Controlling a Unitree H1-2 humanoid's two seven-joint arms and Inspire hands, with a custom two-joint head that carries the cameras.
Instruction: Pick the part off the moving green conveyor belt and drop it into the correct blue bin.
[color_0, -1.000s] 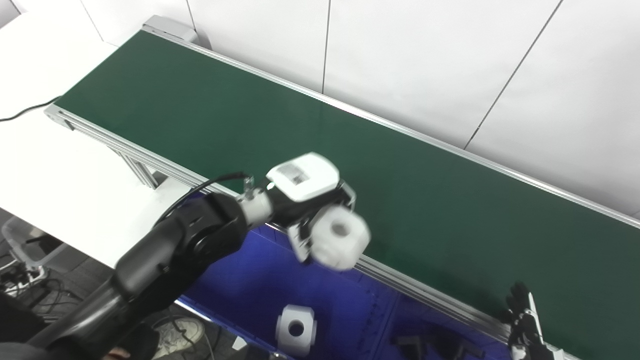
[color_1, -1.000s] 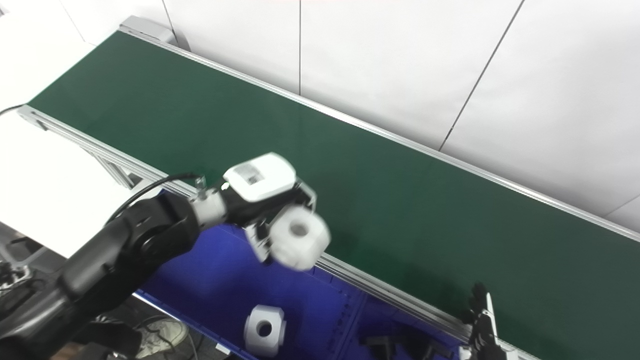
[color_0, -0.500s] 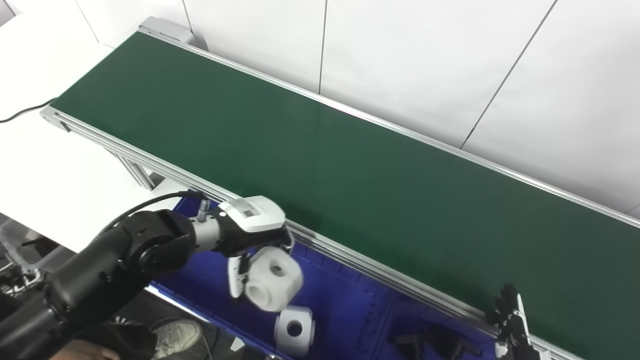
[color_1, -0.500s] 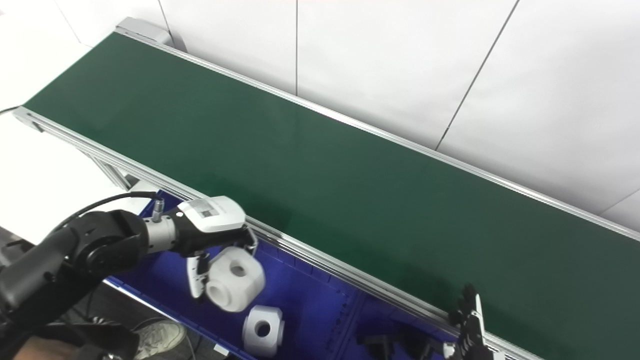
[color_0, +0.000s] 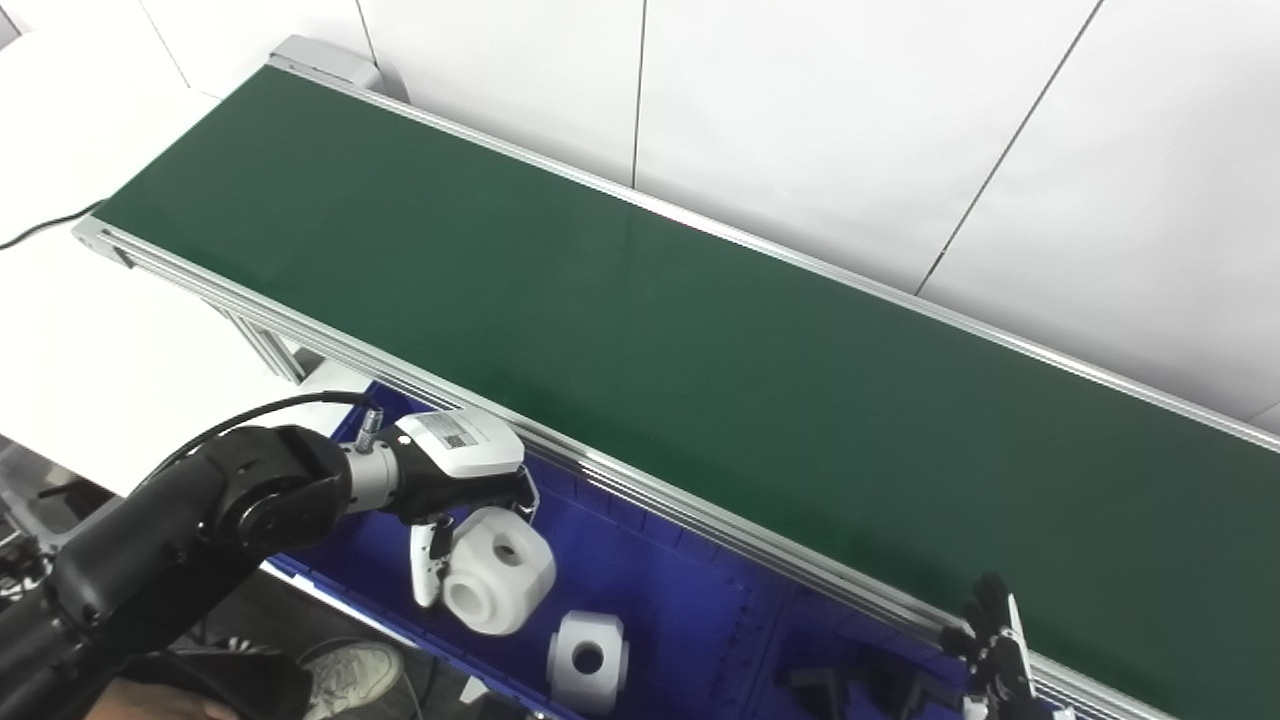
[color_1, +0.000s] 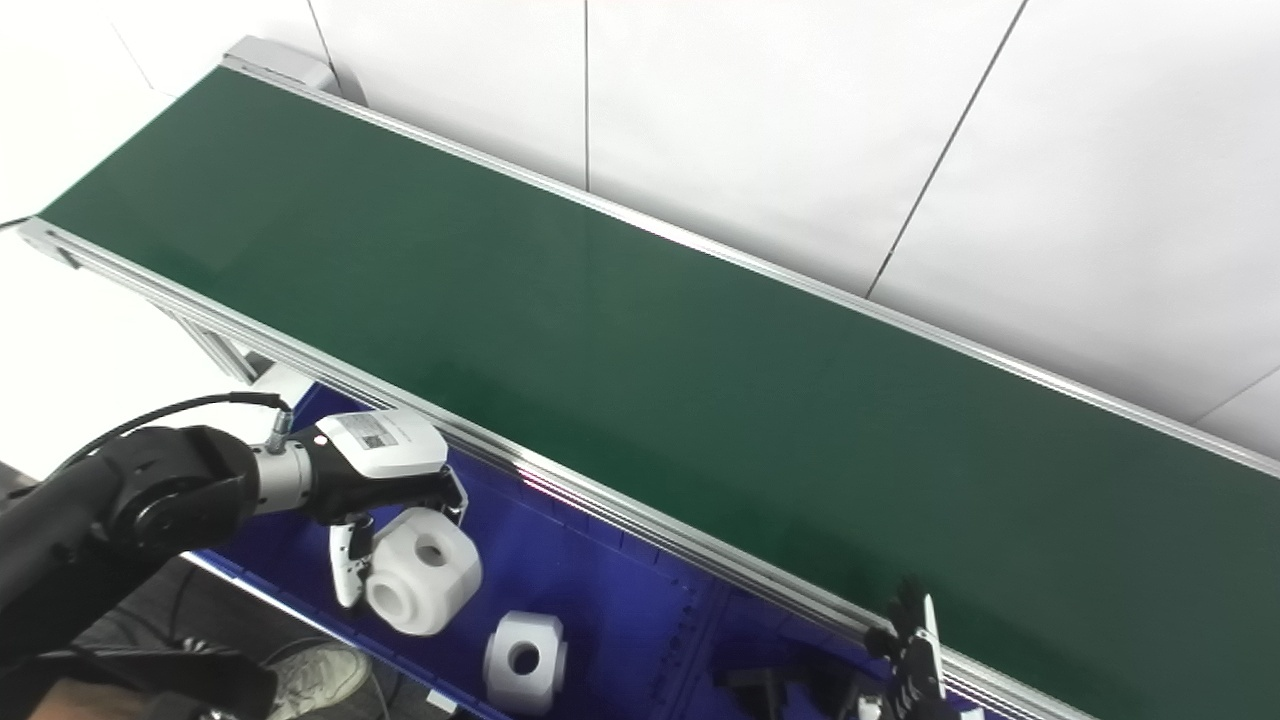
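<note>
My left hand (color_0: 455, 485) is shut on a white blocky part with round holes (color_0: 500, 570) and holds it low over the left blue bin (color_0: 680, 610), just in front of the conveyor's near rail. Another white part of the same kind (color_0: 588, 658) lies on the bin floor to its right. The green conveyor belt (color_0: 650, 330) carries nothing in view. My right hand (color_0: 995, 650) shows only its dark fingers at the bottom right, by the belt's near rail; they point up, apart and empty.
Dark parts (color_0: 820, 690) lie in a second blue compartment to the right of a divider. A white table (color_0: 120, 370) stands at the left with a black cable. White wall panels run behind the belt. A shoe shows on the floor below the bin.
My left hand has carried the white part from above the belt's near edge down and to the left, into the blue bin's space. The camera has shifted slightly. The right hand stays low.
</note>
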